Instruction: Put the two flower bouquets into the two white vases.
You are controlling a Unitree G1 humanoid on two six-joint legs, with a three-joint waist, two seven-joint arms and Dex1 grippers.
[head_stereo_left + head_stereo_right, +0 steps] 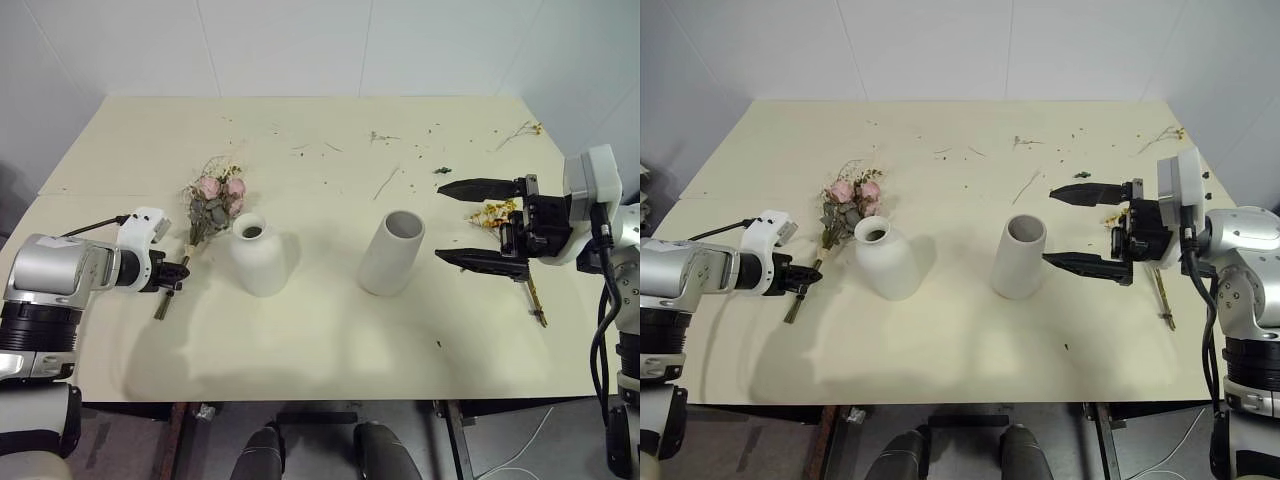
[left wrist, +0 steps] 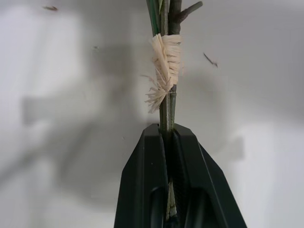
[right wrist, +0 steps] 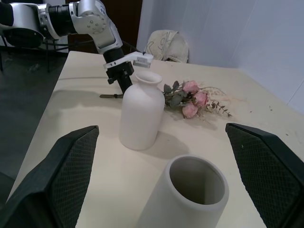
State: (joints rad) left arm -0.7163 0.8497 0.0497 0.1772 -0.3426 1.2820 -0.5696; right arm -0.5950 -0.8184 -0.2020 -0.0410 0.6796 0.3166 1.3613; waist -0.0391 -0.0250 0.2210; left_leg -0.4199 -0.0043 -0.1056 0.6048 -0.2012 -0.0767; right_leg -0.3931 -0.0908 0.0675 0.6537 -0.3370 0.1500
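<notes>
Left gripper (image 1: 182, 272) clamped tight on the stems of the rose bunch (image 1: 213, 205), just below the straw tie (image 2: 164, 71); bunch lies flat on the table (image 1: 300, 340), blooms just beside the bottle vase (image 1: 258, 254). Right gripper (image 1: 478, 222) spread wide, holding nothing, hanging level just beside the cylinder vase (image 1: 392, 252), mouth aimed at it. Both vases stand upright mid-table, apart from each other, nothing in them. Yellow dried bunch (image 1: 497, 214) lies on the table behind the right gripper, its thin stem (image 1: 536, 298) running toward the near edge. Loose twigs (image 1: 385, 183) and crumbs scattered farther back, another sprig (image 1: 520, 131) at the far right corner
</notes>
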